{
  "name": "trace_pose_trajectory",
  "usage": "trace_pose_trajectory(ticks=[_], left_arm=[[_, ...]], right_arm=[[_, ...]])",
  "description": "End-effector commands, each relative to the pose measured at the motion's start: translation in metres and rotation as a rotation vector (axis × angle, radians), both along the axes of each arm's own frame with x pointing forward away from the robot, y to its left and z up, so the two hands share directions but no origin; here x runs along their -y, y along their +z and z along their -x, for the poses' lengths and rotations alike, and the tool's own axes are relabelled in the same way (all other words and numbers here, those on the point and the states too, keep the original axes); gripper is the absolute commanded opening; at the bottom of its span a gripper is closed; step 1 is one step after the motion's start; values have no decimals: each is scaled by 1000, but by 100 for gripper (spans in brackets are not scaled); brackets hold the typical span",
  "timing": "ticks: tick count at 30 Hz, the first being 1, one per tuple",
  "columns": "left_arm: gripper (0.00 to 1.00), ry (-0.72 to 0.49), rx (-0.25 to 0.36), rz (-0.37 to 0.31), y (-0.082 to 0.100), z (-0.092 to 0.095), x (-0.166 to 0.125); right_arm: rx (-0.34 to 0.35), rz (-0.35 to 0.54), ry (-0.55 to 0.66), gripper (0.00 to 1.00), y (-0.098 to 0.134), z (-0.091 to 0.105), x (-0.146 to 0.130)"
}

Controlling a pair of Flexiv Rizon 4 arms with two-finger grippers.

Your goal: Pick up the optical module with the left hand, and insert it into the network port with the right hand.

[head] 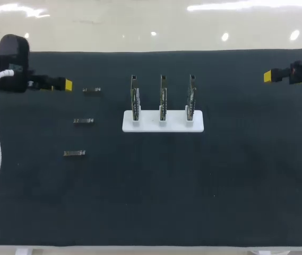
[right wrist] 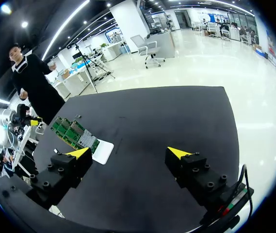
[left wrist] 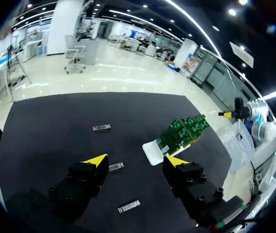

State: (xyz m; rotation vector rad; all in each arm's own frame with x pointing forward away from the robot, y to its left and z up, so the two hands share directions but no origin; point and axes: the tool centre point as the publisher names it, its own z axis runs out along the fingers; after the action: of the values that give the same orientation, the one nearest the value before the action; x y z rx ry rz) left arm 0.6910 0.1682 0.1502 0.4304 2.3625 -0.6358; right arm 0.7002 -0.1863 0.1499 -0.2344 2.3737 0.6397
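Holding anything, that L tool [head: 60, 85]? asks the tech beside me.

Nope, I say. Fingers spread wide, nothing b/w them. It hangs over the far L edge of the desk [head: 151, 202], just short of the farthest optical module [head: 91, 90]. Two more lie closer to the front, in a slanted row.

Why spaced like that?

Prob. so each has room for a finger on either side. All three lie flat on the desk, L of the white stand [head: 163, 121], none picked up yet.

And the R tool [head: 270, 76]?

Also wide open, empty, at the far R edge, well apart from everything. My guess: it's kept out there so the L arm gets a free run, then it takes the module for the insert.

The boards [head: 163, 98]?

Three, upright in the stand, side by side at mid-desk, prob. so either arm can reach them. The ports themselves I can't make out from here.

So where are we?

Very start, I'd say: pick not begun.
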Motion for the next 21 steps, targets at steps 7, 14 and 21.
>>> trace_pose_trajectory(ticks=[7,14,21], left_arm=[[100,-369,19,-58,10,13,-28],[100,-614,8,-183,-6,22,-47],[100,-827,6,-294,-28,39,-63]], right_arm=[[0,2,-3,100,0,1,-1],[0,2,-3,100,0,1,-1],[0,2,-3,100,0,1,-1]])
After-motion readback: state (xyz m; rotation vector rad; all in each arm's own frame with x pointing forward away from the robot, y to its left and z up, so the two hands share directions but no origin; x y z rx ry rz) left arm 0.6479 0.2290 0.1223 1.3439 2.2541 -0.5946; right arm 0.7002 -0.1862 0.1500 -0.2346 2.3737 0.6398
